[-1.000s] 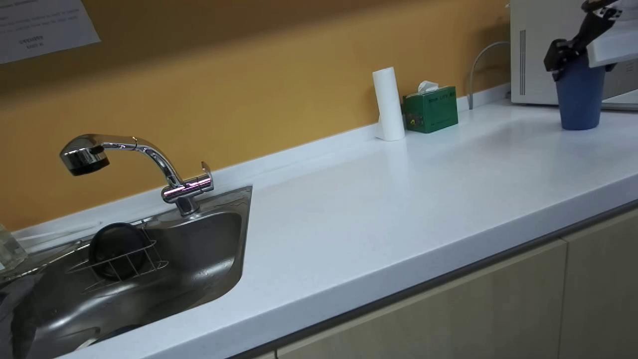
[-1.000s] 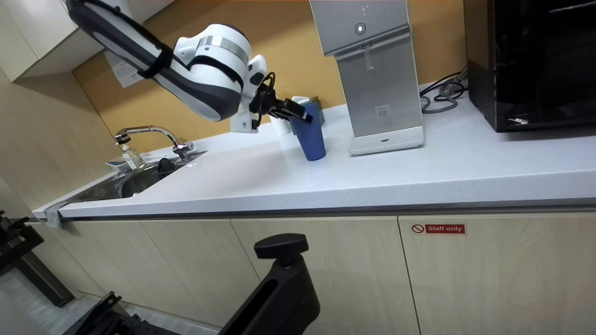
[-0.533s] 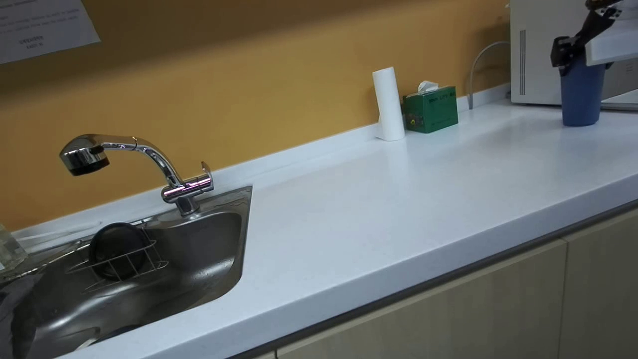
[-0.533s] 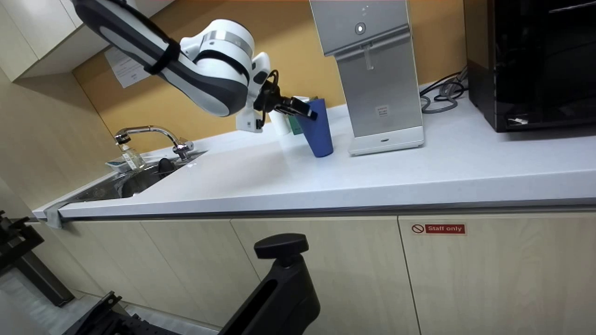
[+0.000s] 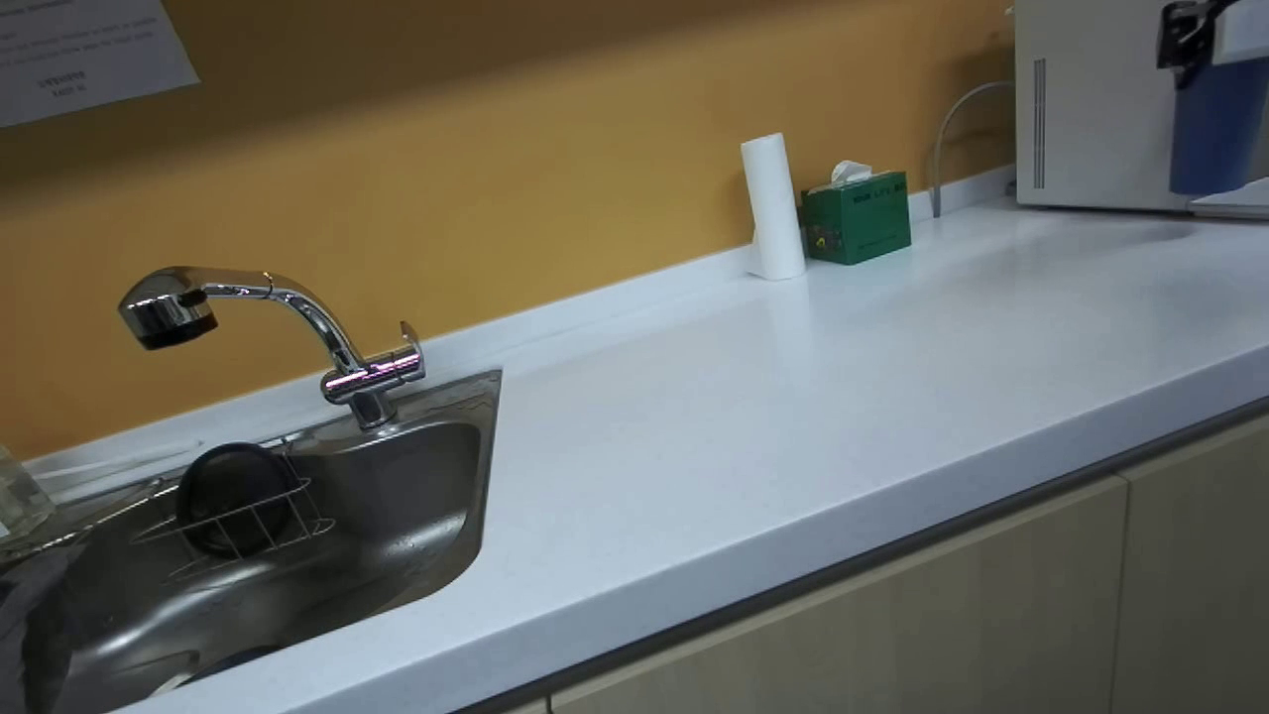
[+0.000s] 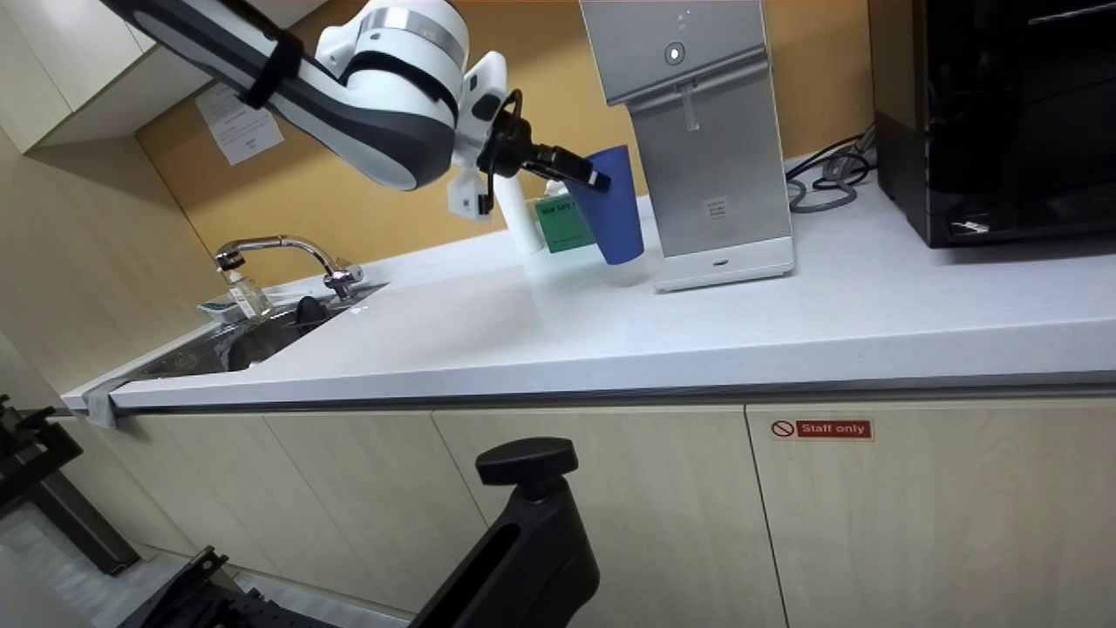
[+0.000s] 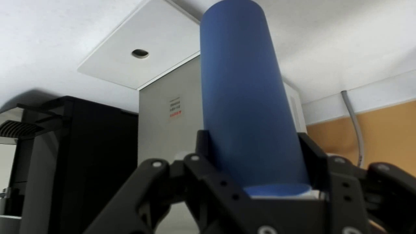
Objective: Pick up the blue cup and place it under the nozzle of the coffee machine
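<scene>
The blue cup (image 6: 617, 222) hangs roughly upright, base down, above the counter; it also shows in an exterior view (image 5: 1215, 129) and the wrist view (image 7: 237, 81). My gripper (image 7: 253, 139) is shut on its upper part, one finger on each side; in an exterior view the gripper (image 6: 600, 177) reaches in from the left. The coffee machine (image 6: 724, 174) is tall and grey, with a nozzle (image 6: 690, 106) and a white base (image 6: 728, 264). The cup is just left of that base in this view. The base, with a dark hole, also shows in the wrist view (image 7: 156, 42).
A green tissue box (image 6: 562, 224) and white paper roll (image 5: 773, 208) stand by the wall. A black appliance (image 6: 1011, 131) and cables (image 6: 833, 179) are right of the machine. A sink (image 5: 397, 496) with a faucet (image 5: 307, 317) lies at the far end.
The gripper has lifted the cup higher off the counter and carried it closer to the coffee machine, rightward in both exterior views. The hold on the cup has tightened.
</scene>
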Action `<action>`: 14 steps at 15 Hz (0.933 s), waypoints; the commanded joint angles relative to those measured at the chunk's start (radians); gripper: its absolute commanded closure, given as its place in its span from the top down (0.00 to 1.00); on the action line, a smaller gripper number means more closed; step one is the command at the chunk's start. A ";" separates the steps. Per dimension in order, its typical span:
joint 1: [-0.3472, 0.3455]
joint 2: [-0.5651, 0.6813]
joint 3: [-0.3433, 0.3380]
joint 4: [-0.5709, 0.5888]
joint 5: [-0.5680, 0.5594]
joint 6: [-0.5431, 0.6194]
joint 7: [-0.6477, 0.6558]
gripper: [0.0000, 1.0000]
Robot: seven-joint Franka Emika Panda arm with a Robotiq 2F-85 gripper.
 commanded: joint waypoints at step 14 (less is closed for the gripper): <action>-0.036 0.004 -0.032 -0.004 0.151 -0.107 -0.158 0.67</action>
